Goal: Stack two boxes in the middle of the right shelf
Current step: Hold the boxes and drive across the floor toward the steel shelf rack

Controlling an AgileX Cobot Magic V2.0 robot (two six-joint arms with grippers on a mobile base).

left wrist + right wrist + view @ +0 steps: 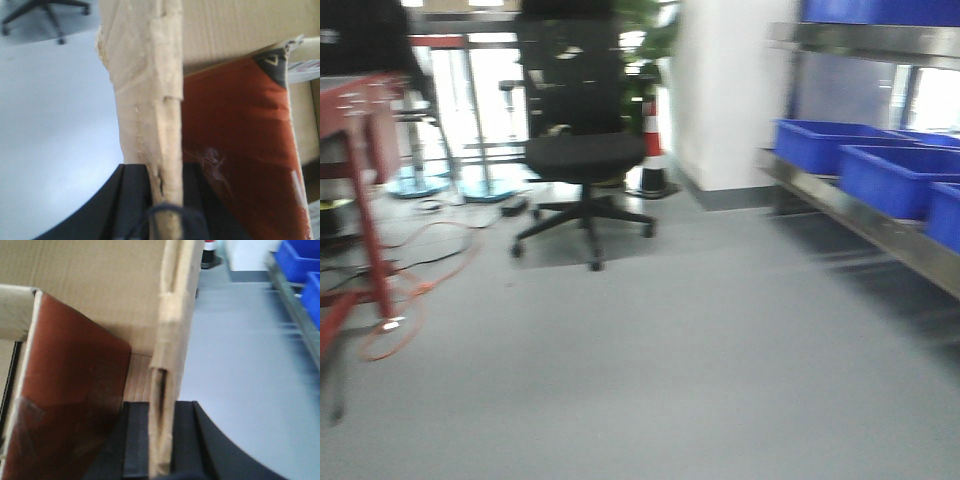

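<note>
Pinches one ragged wall of the box (pixel 240 30) with the left gripper (pixel 165 192), one black finger (pixel 132 195) against each face, near a yellowed tape strip (pixel 132 80). Does likewise on the opposite wall with the right gripper (pixel 162 432), fingers (pixel 135 435) pressed flat to the cardboard. Holds the box between both wrists, open side toward the cameras, with a red-brown box sitting inside. Shows grey floor (pixel 670 380) past each gripped wall. Looks, from the front view, onto the steel shelf (pixel 890 240) along the right edge, loaded with blue bins (pixel 820 145) and separated from the box by open floor. Takes in, farther back, a black office chair (pixel 582 155) and a striped cone (pixel 652 150), and at far left a red-framed worktop (pixel 358 110).
</note>
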